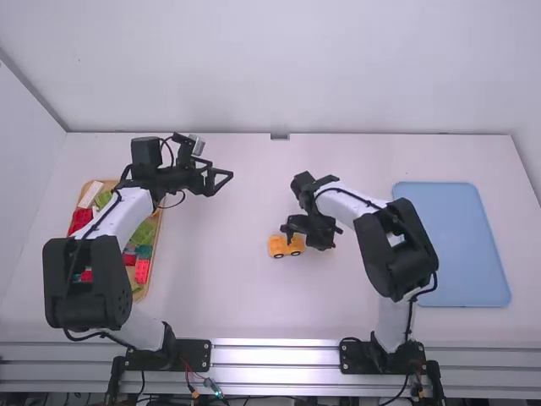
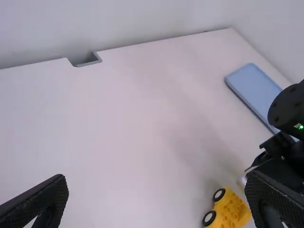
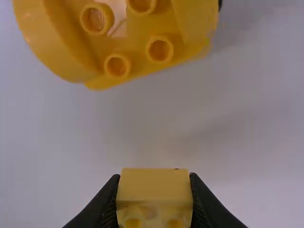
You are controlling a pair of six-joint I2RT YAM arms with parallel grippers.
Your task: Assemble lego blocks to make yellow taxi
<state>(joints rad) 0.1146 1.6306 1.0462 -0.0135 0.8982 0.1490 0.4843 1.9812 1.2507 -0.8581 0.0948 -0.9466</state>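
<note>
Red and green blocks (image 1: 142, 271) in tray (image 1: 158, 228)

Bright light is bathing the table (image 1: 220, 304) — soft shadows are lying by the yellow car (image 2: 231, 209), the metal rail (image 1: 275, 356) gleaming!

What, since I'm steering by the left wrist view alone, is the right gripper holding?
Observer: A yellow block, clamped in the right gripper.
Operator: Is it joined to the yellow car?
Observer: No, the right wrist view shows table between them.
Operator: Where could I find more parts?
Observer: The high view shows blocks of several colours in a tray, partly hidden by the left arm.
</note>
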